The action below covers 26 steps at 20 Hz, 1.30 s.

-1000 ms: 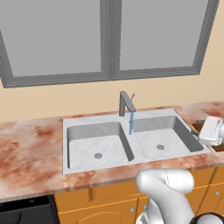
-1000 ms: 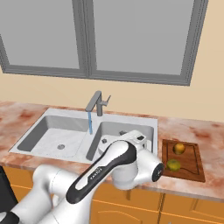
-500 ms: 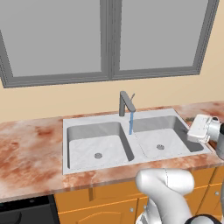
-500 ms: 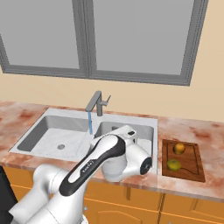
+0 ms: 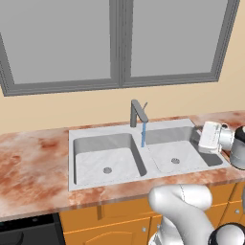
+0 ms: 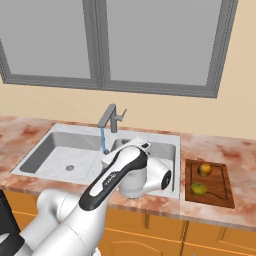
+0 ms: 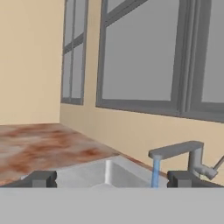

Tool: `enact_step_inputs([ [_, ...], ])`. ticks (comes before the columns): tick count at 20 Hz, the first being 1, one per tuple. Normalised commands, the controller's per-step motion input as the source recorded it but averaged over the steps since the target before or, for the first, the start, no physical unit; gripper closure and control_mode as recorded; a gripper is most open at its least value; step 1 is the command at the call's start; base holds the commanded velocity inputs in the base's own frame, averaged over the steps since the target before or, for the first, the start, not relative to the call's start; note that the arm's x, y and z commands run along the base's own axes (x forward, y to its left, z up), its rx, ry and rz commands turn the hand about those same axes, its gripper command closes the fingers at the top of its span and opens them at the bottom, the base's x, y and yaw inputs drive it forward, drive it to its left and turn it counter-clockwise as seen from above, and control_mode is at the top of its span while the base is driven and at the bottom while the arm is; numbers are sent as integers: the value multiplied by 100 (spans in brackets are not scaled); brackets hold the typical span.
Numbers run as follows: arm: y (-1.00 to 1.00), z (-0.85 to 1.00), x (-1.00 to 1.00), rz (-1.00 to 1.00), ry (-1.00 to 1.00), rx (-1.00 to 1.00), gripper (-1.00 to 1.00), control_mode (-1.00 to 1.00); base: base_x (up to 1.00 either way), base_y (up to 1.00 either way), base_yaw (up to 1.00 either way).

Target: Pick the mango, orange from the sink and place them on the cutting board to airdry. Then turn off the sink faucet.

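In the right base view, going left to right, the sink (image 6: 65,150) shows two bare basins, the sink faucet (image 6: 111,118) stands at its back rim with a blue stream of water (image 6: 102,141) falling from the spout, and at the far right the cutting board (image 6: 210,183) lies on the counter (image 6: 210,150) with the orange (image 6: 204,169) toward its back and the mango (image 6: 198,188) toward its front, the two apart. So the fruit steps look finished, and what remains is shutting off the water. In the left base view the gripper (image 5: 206,137) hangs over the right basin's right rim, at about three o'clock from the faucet. In the hand view the two dark fingertips (image 7: 40,178) stand wide apart with nothing between them, and the faucet sits at about four o'clock, spout reaching left and the thin lever handle (image 7: 215,166) slanting up to the right behind the post. The coming move turns on this: the lever lies ahead of the hand and to the right of its centre line, beyond the running water.
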Motion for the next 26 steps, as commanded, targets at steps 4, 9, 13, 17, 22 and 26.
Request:
enact_step_inputs([
  [4,0,13,7,3,-9,0,-100,-100,0,0,0],
  [9,2,6,24,-5,-5,0,-100,-100,0,0,0],
  [13,17,0,42,-11,0,0,-100,-100,0,0,0],
  [17,25,0,49,-10,0,0,-100,-100,0,0,0],
  [22,10,0,39,-2,0,0,-100,-100,0,0,0],
  [26,0,-1,27,4,0,-2,-100,-100,0,0,0],
])
